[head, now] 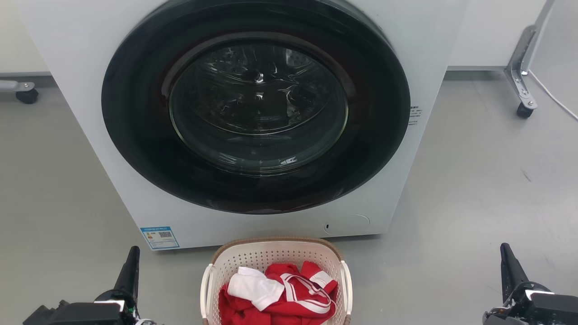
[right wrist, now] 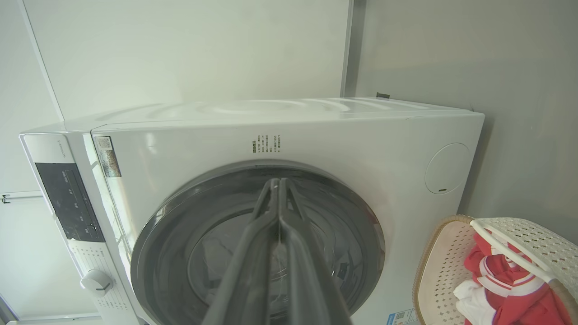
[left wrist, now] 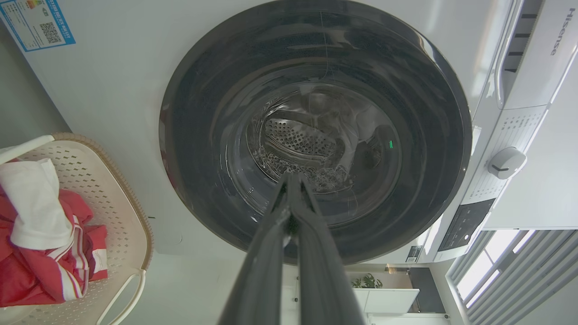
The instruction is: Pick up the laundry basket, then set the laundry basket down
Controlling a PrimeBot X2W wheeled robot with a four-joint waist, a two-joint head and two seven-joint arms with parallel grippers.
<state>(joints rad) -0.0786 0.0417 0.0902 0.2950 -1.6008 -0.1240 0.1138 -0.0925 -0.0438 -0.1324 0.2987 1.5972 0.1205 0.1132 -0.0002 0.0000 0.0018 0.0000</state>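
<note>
The laundry basket [head: 271,255], cream perforated plastic with a brown woven-look rim, sits on the floor [head: 474,203] between the two hands and well apart from each. It is just in front of the washing machine [head: 257,113] and holds red and white clothes [head: 280,295]. It probably lifts light and fairly stiff, though its thin walls may flex. The white side handles [head: 347,284] look like the safest hold, one per hand. The left hand [head: 133,253] and right hand [head: 505,252] are both clenched, fingers pressed together, gripping nothing.
</note>
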